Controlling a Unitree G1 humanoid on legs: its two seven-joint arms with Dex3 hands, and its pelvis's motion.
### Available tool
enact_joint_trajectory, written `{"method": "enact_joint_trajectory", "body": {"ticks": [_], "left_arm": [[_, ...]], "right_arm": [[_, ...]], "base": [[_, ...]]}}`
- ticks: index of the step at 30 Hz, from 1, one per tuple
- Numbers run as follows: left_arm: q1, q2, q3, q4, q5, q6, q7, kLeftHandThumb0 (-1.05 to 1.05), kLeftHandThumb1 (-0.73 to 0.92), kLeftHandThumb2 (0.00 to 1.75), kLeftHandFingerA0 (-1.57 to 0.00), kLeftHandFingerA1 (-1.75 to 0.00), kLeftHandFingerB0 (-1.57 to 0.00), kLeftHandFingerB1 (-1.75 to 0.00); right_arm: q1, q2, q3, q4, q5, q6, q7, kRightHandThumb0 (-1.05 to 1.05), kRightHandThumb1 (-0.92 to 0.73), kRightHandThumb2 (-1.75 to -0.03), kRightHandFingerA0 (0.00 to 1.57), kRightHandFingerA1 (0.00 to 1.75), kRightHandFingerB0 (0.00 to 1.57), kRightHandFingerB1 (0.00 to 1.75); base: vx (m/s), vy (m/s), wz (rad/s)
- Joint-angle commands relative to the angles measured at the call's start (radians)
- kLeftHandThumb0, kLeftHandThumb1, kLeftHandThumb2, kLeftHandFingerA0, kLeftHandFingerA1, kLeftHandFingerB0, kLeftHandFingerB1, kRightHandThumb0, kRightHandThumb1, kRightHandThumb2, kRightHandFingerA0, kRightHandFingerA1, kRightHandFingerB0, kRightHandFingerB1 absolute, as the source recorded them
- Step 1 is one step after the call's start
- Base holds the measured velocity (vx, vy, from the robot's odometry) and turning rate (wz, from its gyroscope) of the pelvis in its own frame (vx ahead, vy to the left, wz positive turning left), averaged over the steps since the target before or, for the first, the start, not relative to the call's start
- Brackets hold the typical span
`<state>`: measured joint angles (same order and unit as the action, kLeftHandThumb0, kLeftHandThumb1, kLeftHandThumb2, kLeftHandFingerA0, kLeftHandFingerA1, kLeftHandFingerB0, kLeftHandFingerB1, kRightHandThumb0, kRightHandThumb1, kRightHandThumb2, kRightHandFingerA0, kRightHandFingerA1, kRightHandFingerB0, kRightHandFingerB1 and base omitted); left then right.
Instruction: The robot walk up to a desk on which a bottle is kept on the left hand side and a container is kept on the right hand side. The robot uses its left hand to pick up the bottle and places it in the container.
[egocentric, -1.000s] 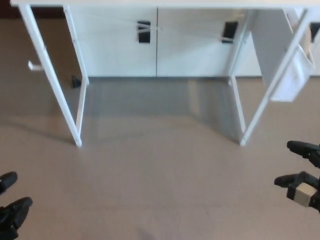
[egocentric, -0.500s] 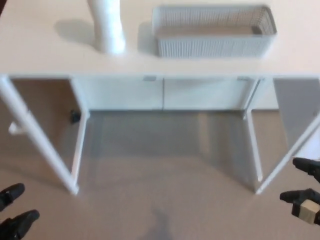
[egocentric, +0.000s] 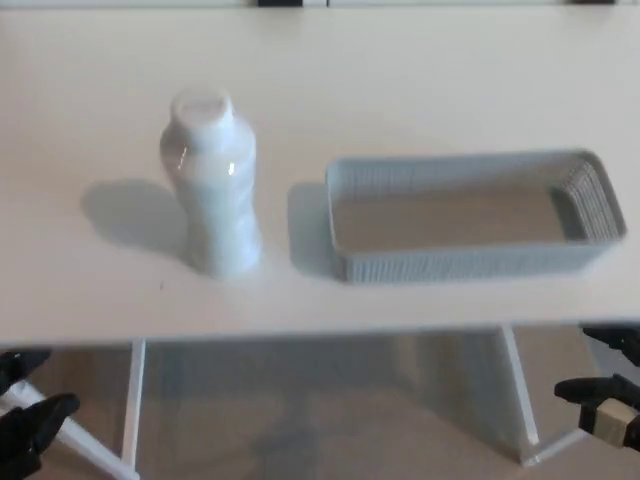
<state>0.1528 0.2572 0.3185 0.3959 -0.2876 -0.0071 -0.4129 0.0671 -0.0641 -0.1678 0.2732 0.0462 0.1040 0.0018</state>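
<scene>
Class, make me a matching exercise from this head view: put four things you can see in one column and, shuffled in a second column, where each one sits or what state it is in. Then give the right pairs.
Things
1. bottle
2. container
3. left hand
4. right hand

Places or states
A. empty, on the desk toward the picture's right
B. low at the picture's left edge, below the desk front
C. upright on the desk, left of the basket
D. low at the picture's right edge, holding a small beige block

Pairs: 1-C, 2-A, 3-B, 4-D

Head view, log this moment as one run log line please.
phase: at desk, pre-reach | bottle: upright on desk, left of container | container: empty | left hand: open, below desk edge | right hand: holding small beige block, low
</scene>
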Motion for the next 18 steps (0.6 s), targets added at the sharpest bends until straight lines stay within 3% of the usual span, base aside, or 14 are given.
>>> {"method": "enact_joint_trajectory", "body": {"ticks": [1, 4, 5, 6, 7, 9, 14, 15, 16, 17, 18], "left_arm": [[0.067, 0.020, 0.018, -0.135, -0.071, 0.155, -0.016, -0.30, 0.65, 0.60, -0.49, -0.45, -0.35, -0.34], [0.132, 0.045, 0.032, -0.228, -0.099, 0.246, -0.035, -0.29, 0.63, 0.58, -0.53, -0.46, -0.44, -0.38], [0.161, 0.050, 0.032, -0.254, -0.100, 0.262, -0.043, -0.26, 0.60, 0.57, -0.56, -0.58, -0.49, -0.46], [0.161, 0.050, 0.032, -0.254, -0.100, 0.262, -0.043, -0.26, 0.60, 0.57, -0.56, -0.58, -0.49, -0.46], [0.245, 0.067, 0.034, -0.317, -0.107, 0.280, -0.079, -0.30, 0.66, 0.59, -0.54, -0.48, -0.47, -0.39], [0.338, 0.083, 0.040, -0.382, -0.116, 0.290, -0.120, -0.30, 0.67, 0.59, -0.55, -0.47, -0.48, -0.39], [0.658, 0.093, 0.103, -0.528, -0.139, 0.223, -0.236, -0.33, 0.66, 0.59, -0.59, -0.44, -0.54, -0.40], [0.680, 0.089, 0.108, -0.549, -0.148, 0.235, -0.237, -0.31, 0.67, 0.59, -0.59, -0.44, -0.52, -0.40], [0.720, 0.085, 0.113, -0.580, -0.162, 0.248, -0.244, -0.31, 0.68, 0.60, -0.58, -0.44, -0.52, -0.39], [0.747, 0.083, 0.113, -0.584, -0.169, 0.243, -0.261, -0.34, 0.68, 0.60, -0.57, -0.44, -0.51, -0.39], [0.775, 0.083, 0.112, -0.583, -0.175, 0.232, -0.282, -0.34, 0.68, 0.60, -0.57, -0.44, -0.51, -0.39]], "right_arm": [[0.013, -0.007, -0.017, 0.000, 0.008, 0.000, -0.013, 0.11, -0.66, -1.58, 0.69, 1.08, 0.30, 0.87], [0.025, -0.009, -0.017, -0.010, 0.010, -0.004, -0.005, 0.11, -0.60, -1.57, 0.69, 1.09, 0.31, 0.89], [0.044, -0.010, -0.016, -0.023, 0.009, -0.003, 0.001, 0.19, -0.57, -1.59, 0.73, 1.12, 0.33, 0.91], [0.044, -0.010, -0.016, -0.023, 0.009, -0.003, 0.001, 0.19, -0.57, -1.59, 0.73, 1.12, 0.33, 0.91], [0.096, -0.014, -0.010, -0.069, 0.009, 0.010, 0.017, 0.13, -0.55, -1.49, 0.64, 1.02, 0.32, 0.84], [0.159, -0.016, -0.001, -0.127, 0.012, 0.024, 0.037, 0.14, -0.54, -1.49, 0.59, 0.99, 0.29, 0.83], [0.494, -0.033, 0.024, -0.373, 0.035, 0.049, 0.120, 0.12, -0.39, -1.34, 0.64, 0.94, 0.36, 0.80], [0.520, -0.038, 0.025, -0.390, 0.037, 0.052, 0.128, 0.26, 0.06, -1.75, 0.54, 1.08, 0.18, 0.84], [0.574, -0.046, 0.029, -0.431, 0.039, 0.070, 0.140, 0.29, 0.02, -1.75, 0.56, 1.05, 0.30, 0.85], [0.616, -0.057, 0.037, -0.461, 0.033, 0.084, 0.150, 0.33, 0.12, -1.75, 0.53, 1.01, 0.25, 0.82], [0.663, -0.071, 0.047, -0.495, 0.025, 0.099, 0.162, 0.33, 0.12, -1.75, 0.53, 1.01, 0.25, 0.82]], "base": [[0.38, -0.035, -0.66], [0.38, 0.022, 0.17], [0.38, 0.024, 0.10], [0.34, 0.041, -0.03], [0.31, 0.064, 0.00], [0.30, 0.087, -0.14], [0.28, 0.120, -0.15], [0.26, 0.146, -0.21], [0.29, 0.145, -0.29], [0.29, 0.126, -0.02], [-0.10, 0.204, -0.08]]}}
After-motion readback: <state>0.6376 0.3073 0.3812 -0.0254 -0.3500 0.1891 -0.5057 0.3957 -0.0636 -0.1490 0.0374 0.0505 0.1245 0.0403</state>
